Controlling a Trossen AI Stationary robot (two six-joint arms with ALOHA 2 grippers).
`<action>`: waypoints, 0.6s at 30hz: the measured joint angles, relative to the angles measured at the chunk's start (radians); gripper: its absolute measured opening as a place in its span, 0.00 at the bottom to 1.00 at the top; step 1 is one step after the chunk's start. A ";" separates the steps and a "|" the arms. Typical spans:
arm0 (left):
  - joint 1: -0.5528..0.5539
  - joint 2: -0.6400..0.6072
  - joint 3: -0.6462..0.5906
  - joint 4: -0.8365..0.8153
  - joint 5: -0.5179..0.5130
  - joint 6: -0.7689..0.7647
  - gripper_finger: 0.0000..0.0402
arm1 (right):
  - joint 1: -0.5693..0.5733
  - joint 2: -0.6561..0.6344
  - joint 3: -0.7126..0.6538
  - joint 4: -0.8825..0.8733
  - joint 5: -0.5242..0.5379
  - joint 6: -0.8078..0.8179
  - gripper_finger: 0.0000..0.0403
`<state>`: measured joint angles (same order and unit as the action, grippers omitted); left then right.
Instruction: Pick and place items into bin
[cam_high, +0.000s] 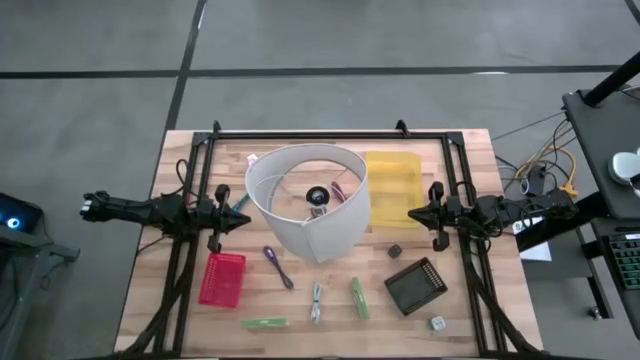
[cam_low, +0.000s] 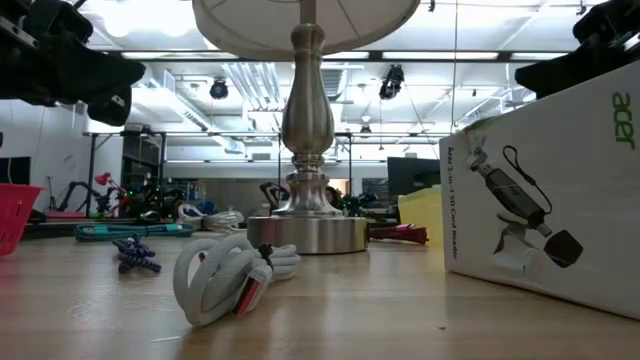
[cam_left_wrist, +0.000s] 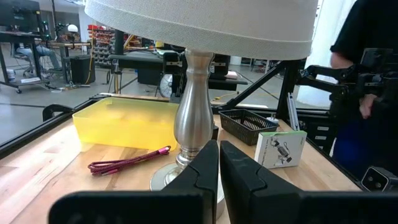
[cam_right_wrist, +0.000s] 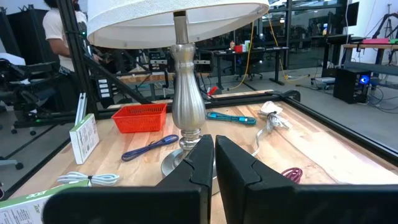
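Note:
The bin (cam_high: 395, 178), a shallow yellow translucent tray, sits at the table's far right, to the right of a table lamp with a white shade (cam_high: 310, 200) that stands mid-table. Loose items lie on the near half: a purple cord (cam_high: 278, 266), a white cable bundle (cam_high: 317, 300), two green-and-white boxes (cam_high: 359, 297) (cam_high: 265, 323), and a small dark cube (cam_high: 395, 250). My left gripper (cam_high: 243, 212) hovers shut, pointing level at the lamp from the left. My right gripper (cam_high: 412, 213) hovers shut, pointing level at the lamp from the right. A magenta cord (cam_left_wrist: 127, 160) lies by the lamp's base.
A red basket (cam_high: 222, 278) sits near left and a dark mesh basket (cam_high: 415, 285) near right. A grey cube (cam_high: 437, 322) lies by the near edge. A teal cable (cam_right_wrist: 230, 117) lies at the far left. A person (cam_left_wrist: 367, 74) stands beyond the table's right side.

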<state>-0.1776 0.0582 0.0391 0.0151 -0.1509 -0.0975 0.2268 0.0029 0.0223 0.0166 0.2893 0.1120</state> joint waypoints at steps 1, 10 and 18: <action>0.000 0.000 0.000 0.000 0.000 0.000 0.00 | 0.000 0.000 0.000 0.000 0.000 0.000 0.02; 0.000 0.000 0.000 0.000 0.000 0.000 0.00 | 0.000 0.000 0.000 0.000 0.000 0.020 0.02; 0.001 0.000 0.000 0.000 0.000 0.000 0.00 | 0.000 0.000 0.000 0.002 -0.002 0.208 0.02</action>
<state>-0.1764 0.0582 0.0393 0.0151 -0.1505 -0.0977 0.2268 0.0029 0.0225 0.0185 0.2878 0.3204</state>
